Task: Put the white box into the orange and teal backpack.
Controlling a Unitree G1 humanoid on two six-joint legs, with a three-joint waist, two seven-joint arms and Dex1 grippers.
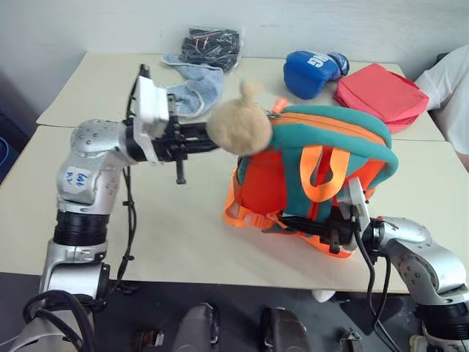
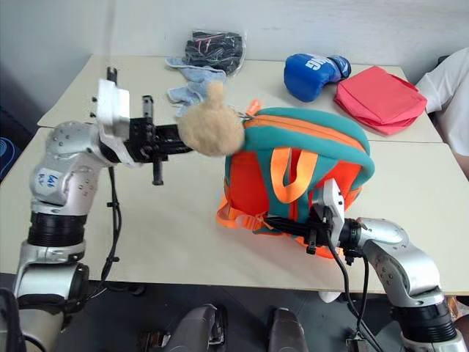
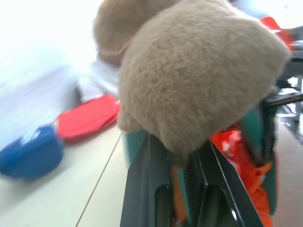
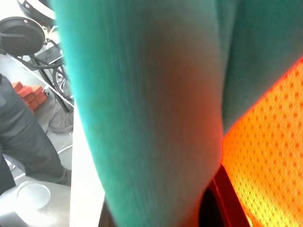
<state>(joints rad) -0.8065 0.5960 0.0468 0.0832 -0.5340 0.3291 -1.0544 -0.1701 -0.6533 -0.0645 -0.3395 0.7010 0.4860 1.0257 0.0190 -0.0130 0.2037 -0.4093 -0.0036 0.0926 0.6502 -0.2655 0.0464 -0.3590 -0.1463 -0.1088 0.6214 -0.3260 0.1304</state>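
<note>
While zipped, the orange and teal backpack (image 1: 315, 176) stands upright.

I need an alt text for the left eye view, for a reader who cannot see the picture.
An orange and teal backpack stands on a beige table, with the left pincer at its beige plush toy and the right pincer at its lower orange straps. Behind lie a blue boxing glove, a red pouch, a blue cloth and a dark bag.

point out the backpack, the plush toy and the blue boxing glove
backpack (image 1: 333, 128), left eye view, teal top panel
plush toy (image 1: 239, 126), left eye view, middle of its round body
blue boxing glove (image 2: 309, 75), right eye view, its padded fist
</note>
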